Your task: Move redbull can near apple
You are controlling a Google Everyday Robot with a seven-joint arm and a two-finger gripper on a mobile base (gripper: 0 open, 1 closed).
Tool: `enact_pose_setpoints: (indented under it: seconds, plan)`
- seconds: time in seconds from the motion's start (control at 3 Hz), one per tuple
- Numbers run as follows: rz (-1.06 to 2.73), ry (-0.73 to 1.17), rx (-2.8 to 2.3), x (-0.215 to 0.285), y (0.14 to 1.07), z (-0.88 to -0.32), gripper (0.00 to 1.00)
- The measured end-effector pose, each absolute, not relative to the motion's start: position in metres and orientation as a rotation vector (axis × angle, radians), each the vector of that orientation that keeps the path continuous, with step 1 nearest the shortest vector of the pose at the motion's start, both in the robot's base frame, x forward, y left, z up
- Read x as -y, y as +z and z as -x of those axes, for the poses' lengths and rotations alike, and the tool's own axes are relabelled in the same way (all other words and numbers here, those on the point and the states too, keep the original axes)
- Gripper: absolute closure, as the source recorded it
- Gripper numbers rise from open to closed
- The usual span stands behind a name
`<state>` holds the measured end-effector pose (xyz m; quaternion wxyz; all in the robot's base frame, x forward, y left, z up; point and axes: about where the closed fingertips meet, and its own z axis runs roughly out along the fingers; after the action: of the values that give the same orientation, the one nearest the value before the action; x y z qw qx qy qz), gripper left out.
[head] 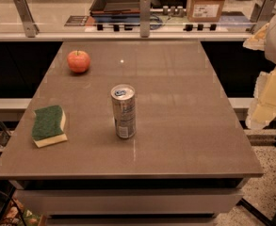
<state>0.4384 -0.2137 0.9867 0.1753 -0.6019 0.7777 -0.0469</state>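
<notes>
Table (184, 126) holds one redbull can (123, 112), one apple (78, 61), one sponge (49, 125); claw (267, 98) at right edge, state unclear.

Slim silver-grey metal redbull can (123, 111) upright near centre of grey-brown rectangular table (184, 126), blue-tinted top up. Small round red-orange apple (78, 61) at far left, well apart from can. Green-and-yellow sponge (49, 125) flat near left edge. Pale gripper (265, 98) at right frame edge, beyond table's right side.

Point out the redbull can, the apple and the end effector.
redbull can (124, 113): camera view, on its printed side wall.
apple (78, 61): camera view, on its red front face.
end effector (268, 95): camera view, on the pale body at the right edge, beside the table (189, 131).
</notes>
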Motion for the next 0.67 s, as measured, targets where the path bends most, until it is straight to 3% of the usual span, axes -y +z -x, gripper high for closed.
enact_pose_setpoints:
  seconds: [0.67]
  plan:
    - [1.700, -0.033, -2.141, 0.2052, 0.9853, -0.4377, 0.00]
